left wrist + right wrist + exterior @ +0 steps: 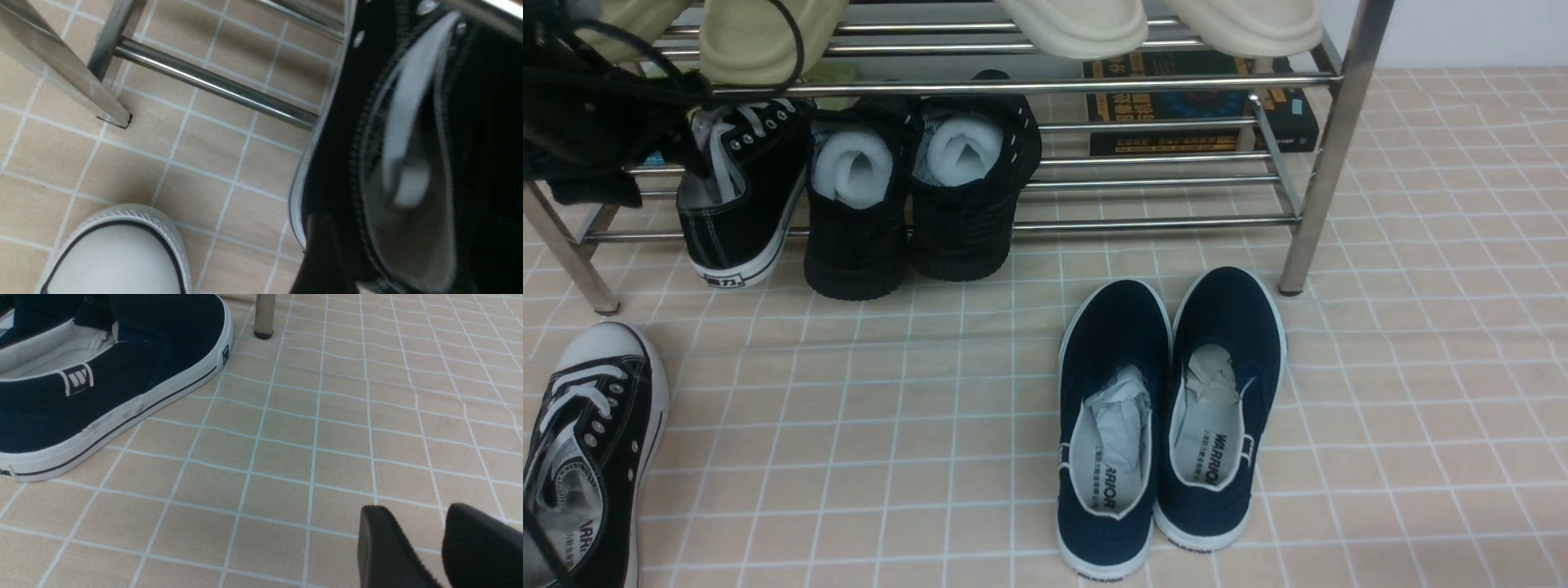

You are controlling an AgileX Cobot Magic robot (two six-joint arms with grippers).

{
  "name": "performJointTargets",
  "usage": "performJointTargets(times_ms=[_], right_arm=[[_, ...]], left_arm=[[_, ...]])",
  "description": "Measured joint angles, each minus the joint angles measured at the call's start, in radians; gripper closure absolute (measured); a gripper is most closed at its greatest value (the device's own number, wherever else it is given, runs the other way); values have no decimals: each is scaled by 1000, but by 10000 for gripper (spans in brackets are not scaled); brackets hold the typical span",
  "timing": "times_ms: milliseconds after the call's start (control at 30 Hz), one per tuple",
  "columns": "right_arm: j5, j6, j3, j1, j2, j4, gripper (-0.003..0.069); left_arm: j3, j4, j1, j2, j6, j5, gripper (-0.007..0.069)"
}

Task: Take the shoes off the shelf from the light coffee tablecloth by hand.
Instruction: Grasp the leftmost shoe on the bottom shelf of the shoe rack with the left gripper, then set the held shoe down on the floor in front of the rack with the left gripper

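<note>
One black lace-up sneaker (pixel 737 196) with white laces leans on the lowest bars of the chrome shelf (pixel 1013 84), heel toward me. Its mate (pixel 592 441) lies on the light coffee tablecloth (pixel 1421 367) at the front left; its white toe cap (pixel 118 253) shows in the left wrist view. My left gripper (pixel 690 151) is at the shelved sneaker's (pixel 408 163) opening. One finger (pixel 322 253) is outside its side wall; the other is lost in the dark. The jaws look spread, open. My right gripper (pixel 425 535) hovers low over the cloth, slightly open and empty.
Two all-black shoes stuffed with white foam (pixel 915 196) stand next to the shelved sneaker. Navy slip-ons (pixel 1168 416) lie in front of the shelf. Cream slippers (pixel 1078 24) sit on the upper tier, with a dark book (pixel 1201 106) behind. The shelf's right leg (pixel 1319 163) stands on the cloth.
</note>
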Motion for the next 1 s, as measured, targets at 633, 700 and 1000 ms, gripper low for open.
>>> performJointTargets(times_ms=[633,700,1000], right_arm=[[0,0,0,0,0,0,419],[0,0,0,0,0,0,419],[0,0,0,0,0,0,419]], left_arm=[[-8,33,-2,107,1,24,594],[-7,42,-2,90,1,72,604],[0,164,-2,-105,1,309,603]])
